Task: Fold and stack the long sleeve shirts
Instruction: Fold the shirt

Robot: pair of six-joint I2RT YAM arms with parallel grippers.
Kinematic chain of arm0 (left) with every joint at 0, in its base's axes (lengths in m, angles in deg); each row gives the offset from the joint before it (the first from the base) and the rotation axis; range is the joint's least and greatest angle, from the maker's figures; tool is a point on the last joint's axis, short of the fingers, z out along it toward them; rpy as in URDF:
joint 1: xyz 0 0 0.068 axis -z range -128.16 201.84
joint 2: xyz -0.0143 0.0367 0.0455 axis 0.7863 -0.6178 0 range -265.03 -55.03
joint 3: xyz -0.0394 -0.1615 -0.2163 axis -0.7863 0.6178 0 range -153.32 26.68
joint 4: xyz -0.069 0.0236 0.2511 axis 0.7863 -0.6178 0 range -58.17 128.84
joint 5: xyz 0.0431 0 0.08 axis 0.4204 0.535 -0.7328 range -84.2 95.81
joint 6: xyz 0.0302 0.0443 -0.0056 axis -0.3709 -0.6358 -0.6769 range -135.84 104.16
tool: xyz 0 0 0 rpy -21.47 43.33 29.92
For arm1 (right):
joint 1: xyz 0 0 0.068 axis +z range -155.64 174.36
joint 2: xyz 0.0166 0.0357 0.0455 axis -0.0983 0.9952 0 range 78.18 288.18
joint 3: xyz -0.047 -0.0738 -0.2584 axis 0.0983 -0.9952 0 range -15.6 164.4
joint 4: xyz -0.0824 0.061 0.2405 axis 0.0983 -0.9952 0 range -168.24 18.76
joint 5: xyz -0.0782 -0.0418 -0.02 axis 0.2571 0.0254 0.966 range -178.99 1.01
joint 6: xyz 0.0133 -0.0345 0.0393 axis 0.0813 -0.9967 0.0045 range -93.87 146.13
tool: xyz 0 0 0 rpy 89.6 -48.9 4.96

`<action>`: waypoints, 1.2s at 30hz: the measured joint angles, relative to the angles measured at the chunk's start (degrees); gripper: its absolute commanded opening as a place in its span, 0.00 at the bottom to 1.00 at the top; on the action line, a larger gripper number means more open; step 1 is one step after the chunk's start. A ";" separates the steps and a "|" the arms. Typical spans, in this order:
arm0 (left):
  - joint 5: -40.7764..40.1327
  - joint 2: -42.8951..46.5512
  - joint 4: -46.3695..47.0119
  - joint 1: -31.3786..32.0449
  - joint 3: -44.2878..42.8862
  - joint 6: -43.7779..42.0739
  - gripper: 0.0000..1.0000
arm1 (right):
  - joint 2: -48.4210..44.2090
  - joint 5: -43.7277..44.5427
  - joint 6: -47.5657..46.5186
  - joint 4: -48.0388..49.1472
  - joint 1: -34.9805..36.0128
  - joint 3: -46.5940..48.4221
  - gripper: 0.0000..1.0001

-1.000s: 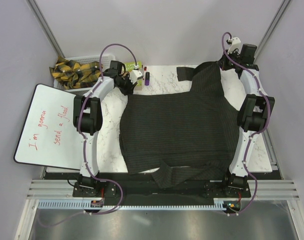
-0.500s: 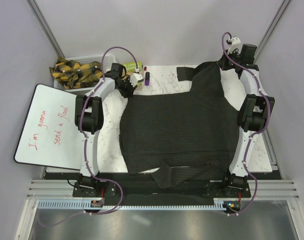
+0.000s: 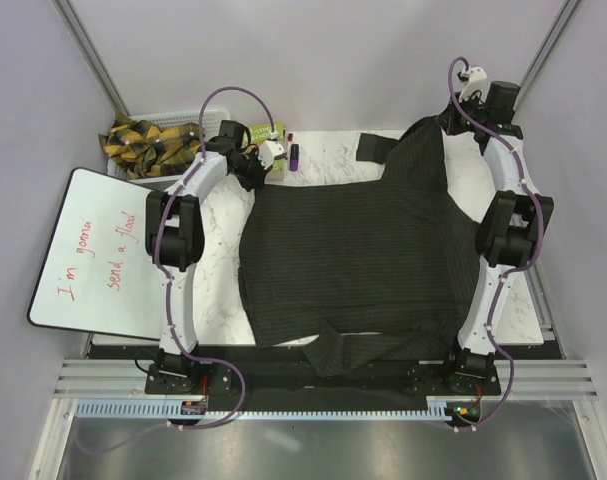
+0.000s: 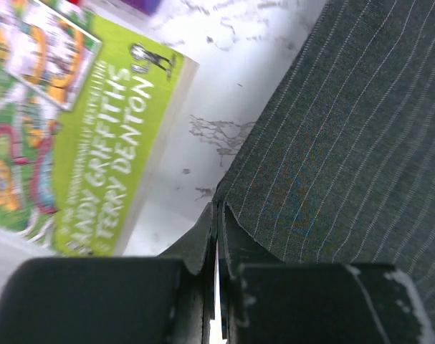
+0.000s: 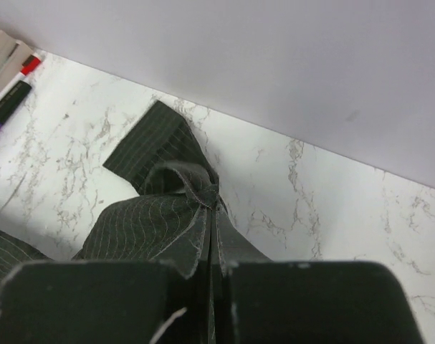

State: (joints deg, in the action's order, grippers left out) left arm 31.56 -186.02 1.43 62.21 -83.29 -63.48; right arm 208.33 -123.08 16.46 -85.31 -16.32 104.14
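Note:
One black long sleeve shirt (image 3: pixel 353 255) with fine stripes lies spread across the marble table (image 3: pixel 218 280). One sleeve (image 3: pixel 355 350) hangs over the near edge, and the other sleeve (image 3: pixel 375 147) points to the far side. My left gripper (image 3: pixel 255 178) is shut on the shirt's far left corner (image 4: pixel 231 204), low over the table. My right gripper (image 3: pixel 446 125) is shut on bunched cloth (image 5: pixel 203 190) at the far right and holds that part raised, so the shirt (image 5: pixel 145 229) drapes down from it.
A green book (image 3: pixel 262 135) lies at the far edge next to my left gripper and also shows in the left wrist view (image 4: pixel 95 136). Markers (image 3: pixel 293 152) lie beside it. A basket (image 3: pixel 153 140) of yellow-black cloth stands far left. A whiteboard (image 3: pixel 93 255) hangs off the left edge.
My right gripper has moved a little farther back and higher, pulling the far right part of the shirt up with it. The left gripper has barely shifted.

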 measured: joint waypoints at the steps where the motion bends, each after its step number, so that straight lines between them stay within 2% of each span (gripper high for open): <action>1: -0.04 0.72 -0.07 0.00 0.00 -0.02 0.02 | -0.68 -0.13 0.09 -0.07 -0.09 -0.04 0.00; 8: -0.09 6.38 0.04 0.11 0.24 -0.28 0.02 | -7.96 -1.62 0.20 -0.13 -1.57 -1.33 0.00; 12: 0.07 9.64 0.24 0.26 3.37 -0.85 0.02 | -11.19 -2.58 -0.72 -0.70 -2.78 -3.87 0.00; 23: 0.46 19.43 -0.07 0.79 16.44 -2.62 0.02 | -22.03 -4.61 -6.88 -6.75 -4.55 -20.57 0.00; 36: 0.24 23.02 0.17 3.54 23.45 -2.67 0.02 | -35.74 -3.15 -16.28 -14.75 -4.55 -32.83 0.00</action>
State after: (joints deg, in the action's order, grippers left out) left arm 31.80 -163.01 1.60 65.75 -59.84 -66.14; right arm 172.59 -126.22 0.18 -100.06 -20.86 71.31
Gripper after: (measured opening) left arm 0.022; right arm 0.007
